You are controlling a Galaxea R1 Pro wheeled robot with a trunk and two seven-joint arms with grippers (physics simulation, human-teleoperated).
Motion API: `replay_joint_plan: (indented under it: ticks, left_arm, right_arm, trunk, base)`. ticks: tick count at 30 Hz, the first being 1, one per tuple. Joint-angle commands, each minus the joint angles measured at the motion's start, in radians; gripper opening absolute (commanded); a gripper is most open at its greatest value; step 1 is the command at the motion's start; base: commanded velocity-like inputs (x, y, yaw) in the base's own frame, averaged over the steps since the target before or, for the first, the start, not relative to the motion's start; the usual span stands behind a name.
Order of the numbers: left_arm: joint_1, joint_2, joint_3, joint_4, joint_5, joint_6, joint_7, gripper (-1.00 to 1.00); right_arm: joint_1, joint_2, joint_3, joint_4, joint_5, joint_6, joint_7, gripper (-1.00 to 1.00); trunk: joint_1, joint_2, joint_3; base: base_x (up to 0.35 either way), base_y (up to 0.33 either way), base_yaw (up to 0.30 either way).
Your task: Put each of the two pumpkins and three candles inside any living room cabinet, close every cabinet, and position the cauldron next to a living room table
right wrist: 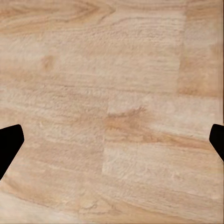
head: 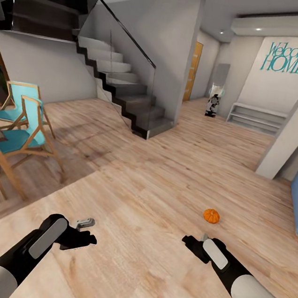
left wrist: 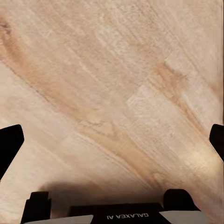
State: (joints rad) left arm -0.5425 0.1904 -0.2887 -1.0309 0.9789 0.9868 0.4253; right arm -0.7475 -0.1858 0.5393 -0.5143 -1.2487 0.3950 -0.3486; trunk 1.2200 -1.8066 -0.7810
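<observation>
Head view: 1 pumpkin (head: 211, 215) on wood floor (head: 154, 178), just ahead of right gripper (head: 196, 243); left gripper (head: 83, 230) well apart; both spread wide, empty.

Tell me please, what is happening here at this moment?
The robot stands on a wooden floor with both arms out low. The left gripper and the right gripper are open and hold nothing. One pumpkin lies on the floor just ahead of the right gripper, not yet picked up.
</observation>
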Motion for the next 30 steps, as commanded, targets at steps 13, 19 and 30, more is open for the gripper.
replay_joint_plan:
  ticks: [13,19,30]
  left_arm:
    - [-0.001,0.001,-0.003,-0.001,0.011,0.001,0.01,1.0]
    - [-0.001,0.002,-0.003,-0.001,0.011,0.001,0.01,1.0]
    - [-0.001,0.001,-0.003,-0.001,0.011,0.001,0.01,1.0]
  right_arm:
    - [-0.001,-0.001,0.007,-0.003,-0.006,0.001,-0.007,1.0]
    - [-0.001,-0.001,0.006,-0.002,-0.008,0.001,-0.007,1.0]
    - [-0.001,-0.001,0.004,-0.001,-0.008,0.001,-0.007,1.0]
  trunk:
    - [0.001,0.0,0.003]
    - [0.001,0.0,0.003]
    - [0.001,0.0,0.009]
  base:
    - [0.337,0.0,-0.23]
    - [0.337,0.0,-0.054]
    - [0.337,0.005,-0.253]
